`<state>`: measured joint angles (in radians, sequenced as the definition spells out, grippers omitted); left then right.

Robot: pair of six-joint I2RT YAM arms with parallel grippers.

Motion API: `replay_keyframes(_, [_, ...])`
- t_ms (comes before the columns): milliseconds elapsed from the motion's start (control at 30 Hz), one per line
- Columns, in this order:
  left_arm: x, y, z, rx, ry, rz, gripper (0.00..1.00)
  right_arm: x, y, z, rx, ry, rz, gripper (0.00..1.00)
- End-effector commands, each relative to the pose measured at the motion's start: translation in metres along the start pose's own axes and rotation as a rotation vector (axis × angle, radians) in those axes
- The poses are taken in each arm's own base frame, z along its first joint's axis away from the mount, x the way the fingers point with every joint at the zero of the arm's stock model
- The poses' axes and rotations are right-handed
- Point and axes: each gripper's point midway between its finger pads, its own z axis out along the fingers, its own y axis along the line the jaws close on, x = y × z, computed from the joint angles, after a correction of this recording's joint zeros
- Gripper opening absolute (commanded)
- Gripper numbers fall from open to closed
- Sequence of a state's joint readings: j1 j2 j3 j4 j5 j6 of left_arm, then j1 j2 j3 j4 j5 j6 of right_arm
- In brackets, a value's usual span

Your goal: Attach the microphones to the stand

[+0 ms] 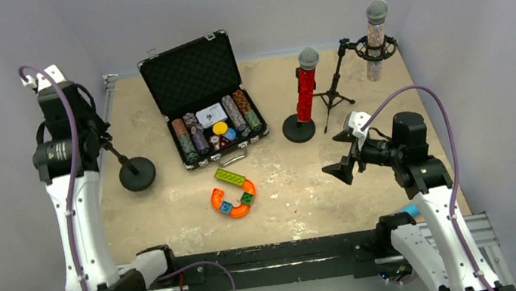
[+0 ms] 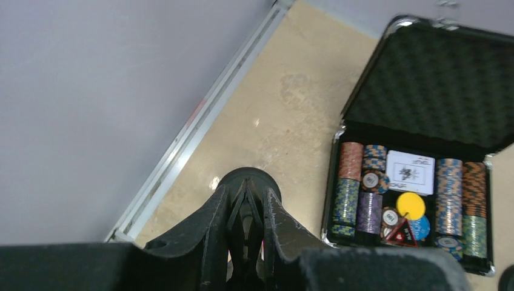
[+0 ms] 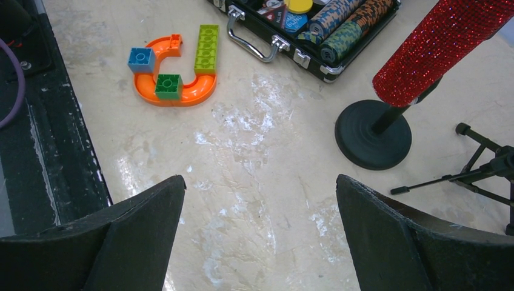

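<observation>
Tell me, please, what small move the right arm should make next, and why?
Probably swing the open right gripper back toward the light-blue object beside its arm: the red microphone and silver microphone already stand mounted, while the left gripper holds the empty stand.

Cut off or covered
Cannot see head of red glitter microphone (image 3: 436, 51), past one o'clock edge of right wrist view; cannot identify light-blue object (image 1: 410, 210) tucked behind white right arm (image 1: 446, 229) at five o'clock overhead.

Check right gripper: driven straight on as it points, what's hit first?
Probably the open chip case, beyond the bare table between the right gripper's open jaws; brick toy and round stand base lie off to either side. Depth unclear.
</observation>
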<state>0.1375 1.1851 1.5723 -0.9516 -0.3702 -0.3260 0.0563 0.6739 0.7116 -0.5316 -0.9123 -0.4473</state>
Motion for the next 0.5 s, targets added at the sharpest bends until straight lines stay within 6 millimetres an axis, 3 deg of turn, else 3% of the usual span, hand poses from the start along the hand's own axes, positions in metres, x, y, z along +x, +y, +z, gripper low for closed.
replay_keyframes(0, [-0.052, -0.019, -0.060, 0.241, -0.257, 0.020, 0.00, -0.003, 0.003, -0.001, -0.016, -0.010, -0.008, 0.98])
replay_keyframes(133, [-0.047, -0.067, -0.112, 0.622, -0.337, 0.107, 0.00, -0.002, 0.000, -0.001, -0.008, -0.007, -0.005, 0.98])
replay_keyframes(467, [-0.008, -0.129, -0.224, 1.282, -0.266, 0.201, 0.00, 0.000, -0.006, -0.002, 0.014, 0.004, -0.006, 0.98])
